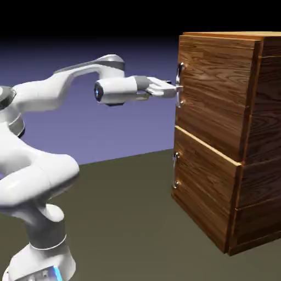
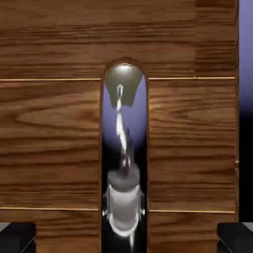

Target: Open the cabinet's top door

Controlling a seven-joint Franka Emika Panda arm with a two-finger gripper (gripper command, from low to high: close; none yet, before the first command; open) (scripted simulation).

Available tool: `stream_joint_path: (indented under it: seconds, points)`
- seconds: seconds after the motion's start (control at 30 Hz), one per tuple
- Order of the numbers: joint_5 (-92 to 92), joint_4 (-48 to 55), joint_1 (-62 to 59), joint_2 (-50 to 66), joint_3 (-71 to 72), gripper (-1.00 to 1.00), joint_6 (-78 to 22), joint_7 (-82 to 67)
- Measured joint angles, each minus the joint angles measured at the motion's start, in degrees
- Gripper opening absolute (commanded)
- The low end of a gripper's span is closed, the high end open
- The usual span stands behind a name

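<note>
The cabinet (image 1: 264,137) of reddish-brown wood stands at the exterior view's right. Its top door (image 1: 215,96) looks flush with the cabinet front, and a vertical silver bar handle (image 1: 180,83) sits near the door's left edge. My gripper (image 1: 174,89) reaches level to that handle, fingers on either side of it. In the hand view the shiny handle (image 2: 124,148) runs down the middle with the door's wood (image 2: 49,128) on either side. The two dark fingertips (image 2: 17,236) sit in the bottom corners, well clear of the bar. My gripper (image 2: 126,239) stands open around the handle without touching it.
Below the top door is a shorter lower door (image 1: 204,189) with its own small handle (image 1: 175,171). The cabinet stands on a dull olive floor (image 1: 126,219). My white arm (image 1: 38,164) rises from the exterior view's lower left.
</note>
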Motion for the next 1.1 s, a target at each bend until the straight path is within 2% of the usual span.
stream_joint_path:
  seconds: [0.3, 0.6, 0.83, 1.1]
  points:
    - [-1.0, -16.6, 14.3, -2.8, -11.1, -1.00, -15.7, -6.3]
    - [-12.6, -32.5, 27.4, -6.3, -29.2, -1.00, -33.7, -10.6]
    - [-25.5, -38.7, 30.4, -8.2, -43.8, -1.00, -45.5, -12.5]
    - [-40.9, -40.6, 29.6, -6.4, -60.4, -1.00, -58.3, -15.5]
